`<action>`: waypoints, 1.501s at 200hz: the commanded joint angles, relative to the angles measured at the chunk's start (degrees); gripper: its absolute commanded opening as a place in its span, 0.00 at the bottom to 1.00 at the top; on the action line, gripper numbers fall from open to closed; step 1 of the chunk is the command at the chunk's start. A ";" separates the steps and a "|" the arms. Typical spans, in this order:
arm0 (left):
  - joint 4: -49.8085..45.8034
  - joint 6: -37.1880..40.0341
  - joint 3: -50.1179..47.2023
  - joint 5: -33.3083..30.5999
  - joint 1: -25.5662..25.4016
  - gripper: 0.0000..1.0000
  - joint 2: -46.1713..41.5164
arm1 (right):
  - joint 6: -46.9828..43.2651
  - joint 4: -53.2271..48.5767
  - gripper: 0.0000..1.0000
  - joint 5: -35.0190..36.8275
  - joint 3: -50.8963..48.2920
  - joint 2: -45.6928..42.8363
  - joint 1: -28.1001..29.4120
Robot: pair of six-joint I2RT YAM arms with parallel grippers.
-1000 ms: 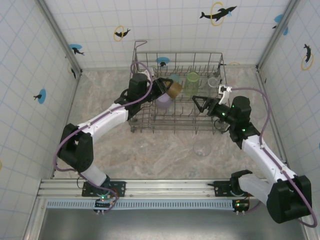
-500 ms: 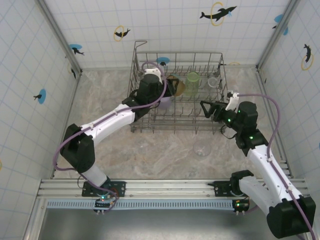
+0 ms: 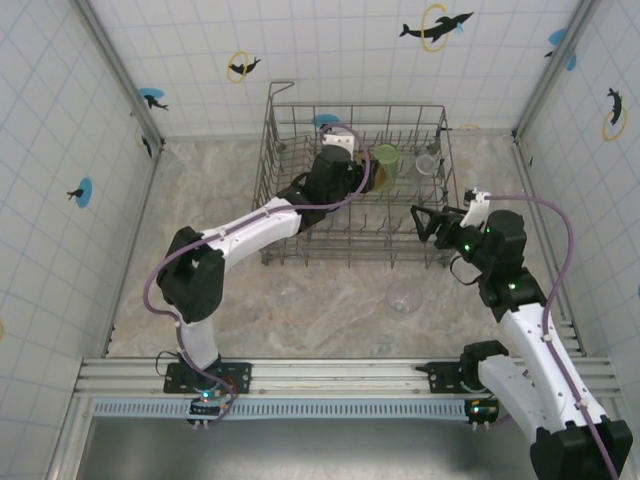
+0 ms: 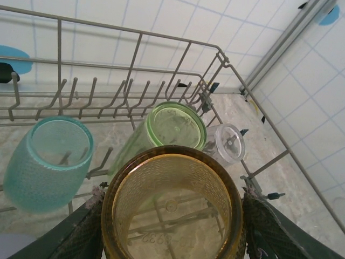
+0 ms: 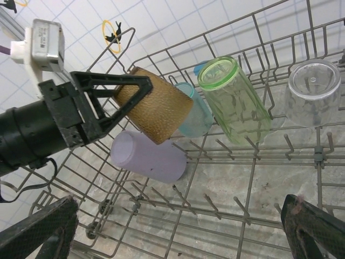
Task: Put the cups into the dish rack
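My left gripper [image 4: 172,229] is shut on the amber-brown cup [image 4: 172,210], held by its sides above the floor of the dish rack [image 3: 268,205], base toward the wrist camera. In the right wrist view the amber cup [image 5: 153,110] hangs tilted over the lavender cup [image 5: 148,156], which lies on its side in the rack. Behind it, a teal cup [image 4: 48,162], a lime green cup [image 4: 172,127] and a small clear cup [image 4: 229,143] lean on the tines. My right gripper [image 3: 425,222] stands open and empty at the rack's right side.
A clear cup [image 3: 404,297] stands on the marble table in front of the rack, near my right arm. Tiled walls close in the table at the left, the back and the right. The rack's front rows of tines [image 5: 215,213] hold nothing.
My left arm has carried the amber cup to the right across the rack, from over the lavender cup to beside the green one. My right gripper has drawn back slightly to the right.
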 commanded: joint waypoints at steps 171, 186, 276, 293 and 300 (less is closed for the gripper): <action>1.36 5.87 4.43 -7.73 -1.90 0.00 8.55 | -1.10 -0.84 1.00 -0.29 0.58 -1.23 -3.00; 1.61 5.39 4.44 -7.58 -1.90 0.00 8.89 | -1.06 -0.82 1.00 -0.42 0.74 -1.04 -3.11; 2.44 3.04 5.23 -5.87 -1.99 0.00 11.80 | -0.80 -0.81 1.00 -0.24 0.65 -0.60 -3.23; 2.50 3.04 4.99 -5.95 -1.99 0.02 12.48 | -0.80 -0.81 1.00 -0.19 0.58 -0.51 -3.27; 2.46 2.98 4.84 -6.14 -1.99 0.11 12.77 | -0.78 -0.80 1.00 -0.29 0.58 -0.51 -3.27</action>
